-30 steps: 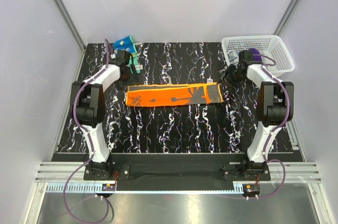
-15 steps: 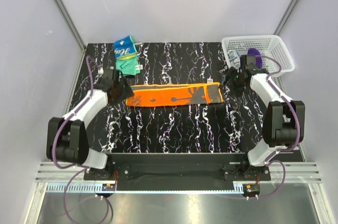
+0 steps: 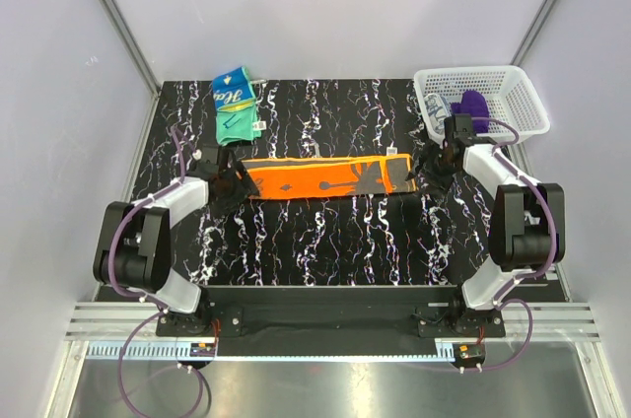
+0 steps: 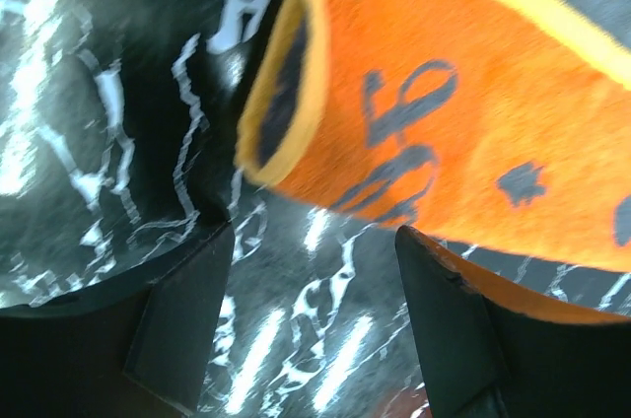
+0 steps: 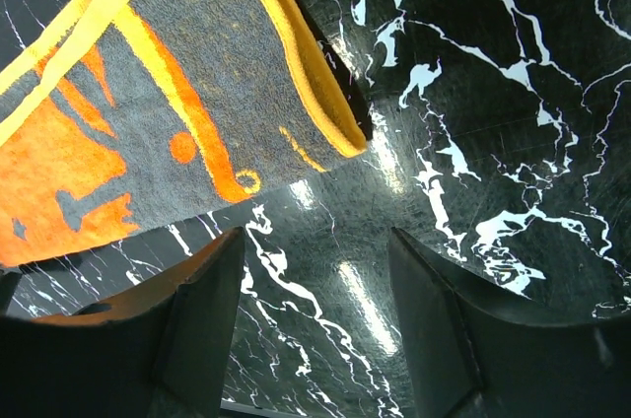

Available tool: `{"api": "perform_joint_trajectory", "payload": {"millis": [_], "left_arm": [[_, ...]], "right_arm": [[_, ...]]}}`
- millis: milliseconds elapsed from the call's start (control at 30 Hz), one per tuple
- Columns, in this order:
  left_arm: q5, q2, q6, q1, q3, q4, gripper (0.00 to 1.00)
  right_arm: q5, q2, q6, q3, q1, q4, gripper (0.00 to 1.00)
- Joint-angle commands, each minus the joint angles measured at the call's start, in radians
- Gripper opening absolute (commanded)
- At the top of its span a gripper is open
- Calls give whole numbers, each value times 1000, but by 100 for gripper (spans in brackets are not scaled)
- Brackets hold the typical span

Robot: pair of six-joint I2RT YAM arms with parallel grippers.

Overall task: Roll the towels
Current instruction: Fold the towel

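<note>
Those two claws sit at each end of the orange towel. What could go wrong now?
The orange towel lies folded in layers; the open left gripper might catch only the top layer and unfold it. The table looks glossy, so the towel may slide instead of rolling. The right gripper, open at the other end, might drag it crooked.

Black marble-patterned table (image 3: pixel 325 241) with orange towel (image 3: pixel 325 177), teal towel (image 3: pixel 237 107), white basket (image 3: pixel 528 108)

orange towel (image 4: pixel 473 132): nappy terry cloth, matt. counter (image 5: pixel 493 93): glossy black marble-look, mirrors the lights. basket (image 3: pixel 475 71): white plastic lattice, smooth.
</note>
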Motion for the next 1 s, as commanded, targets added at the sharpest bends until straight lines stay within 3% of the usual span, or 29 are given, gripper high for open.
{"api": "perform_joint_trajectory", "payload": {"millis": [0,167,400,533,567,667,867,967], "left_arm": [[32,27,-32,1,-22,72,73],[-17,21,-69,4,-33,77,74],[-75,90,-65,7,41,3,60],[-106,122,-45,10,81,-9,35],[-115,133,-32,10,88,-11,24],[-150,145,-12,11,124,-43,11],[-207,127,40,59,153,-89,8],[-232,134,55,65,174,-115,10]], "right_arm": [[-6,7,-23,-7,3,40,66],[-14,22,-29,-24,4,58,65],[-26,42,-29,-32,3,72,64],[-38,42,-32,-41,3,78,64],[-50,40,-30,-46,4,83,64],[-78,34,-12,-69,3,104,64],[-217,-7,69,-154,29,244,64],[-190,-9,100,-168,50,272,64]]}}
